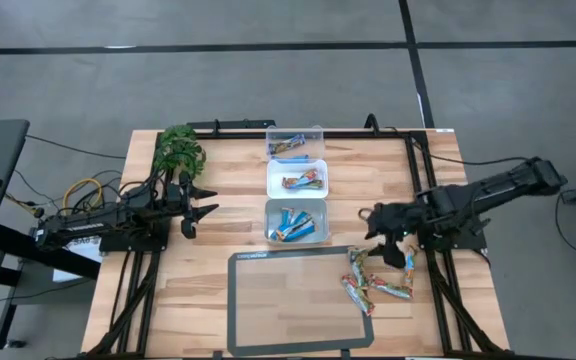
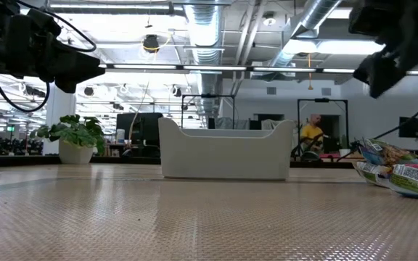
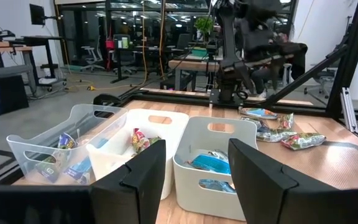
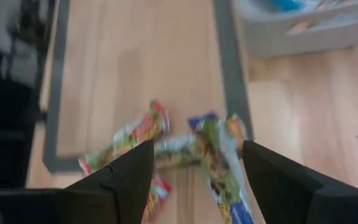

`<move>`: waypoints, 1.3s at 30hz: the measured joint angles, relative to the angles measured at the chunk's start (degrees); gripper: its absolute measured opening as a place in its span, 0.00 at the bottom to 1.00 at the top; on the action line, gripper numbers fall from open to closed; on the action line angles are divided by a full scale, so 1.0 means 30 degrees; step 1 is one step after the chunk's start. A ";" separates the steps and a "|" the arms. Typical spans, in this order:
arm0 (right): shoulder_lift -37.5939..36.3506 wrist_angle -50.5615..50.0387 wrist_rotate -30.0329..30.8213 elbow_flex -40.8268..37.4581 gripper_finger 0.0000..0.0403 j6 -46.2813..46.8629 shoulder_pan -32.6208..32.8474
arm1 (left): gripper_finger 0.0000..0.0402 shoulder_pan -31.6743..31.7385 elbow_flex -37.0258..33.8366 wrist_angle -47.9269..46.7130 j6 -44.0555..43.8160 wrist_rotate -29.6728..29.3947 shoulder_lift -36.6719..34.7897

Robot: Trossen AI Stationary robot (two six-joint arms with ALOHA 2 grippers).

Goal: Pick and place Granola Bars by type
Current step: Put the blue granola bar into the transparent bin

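Observation:
Several loose granola bars point(image 1: 373, 280) in green, red and tan wrappers lie in a small pile on the table's right side, beside the grey mat's corner; they also show in the right wrist view point(image 4: 197, 149). My right gripper point(image 1: 388, 240) hangs open above and just behind this pile, slanting down, its fingers apart well above the bars point(image 4: 197, 180) without touching them. More bars lie in three tubs at mid-table: blue ones in the near tub point(image 1: 296, 222), multicoloured ones in the middle tub point(image 1: 297, 179). My left gripper point(image 1: 208, 200) waits open and level, left of the tubs.
A far clear tub point(image 1: 295, 143) holds a few bars. A grey-framed mat point(image 1: 301, 300) lies at the near middle of the table. A small potted plant point(image 1: 178, 150) stands at the far left corner. Bare wood lies between the tubs and the right arm.

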 joint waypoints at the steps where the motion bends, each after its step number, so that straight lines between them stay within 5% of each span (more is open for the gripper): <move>1: 0.0345 -0.0056 0.0002 0.0000 0.59 -0.0222 0.0365 | 0.42 -0.0007 0.0000 -0.0007 -0.0056 0.0000 0.0000; 11: 0.4318 -0.0669 0.3431 0.0000 0.59 -0.0369 0.3149 | 0.42 -0.0004 0.0000 -0.0003 -0.0231 0.0007 0.0000; 25: 0.8230 -0.0258 0.3020 0.0000 0.58 -0.0989 0.2254 | 0.42 -0.0007 0.0000 -0.0007 -0.0187 0.0007 0.0000; 39: 0.8330 0.0483 0.2935 -0.0002 0.14 -0.1199 0.1587 | 0.42 -0.0007 -0.0004 -0.0007 -0.0301 0.0003 0.0000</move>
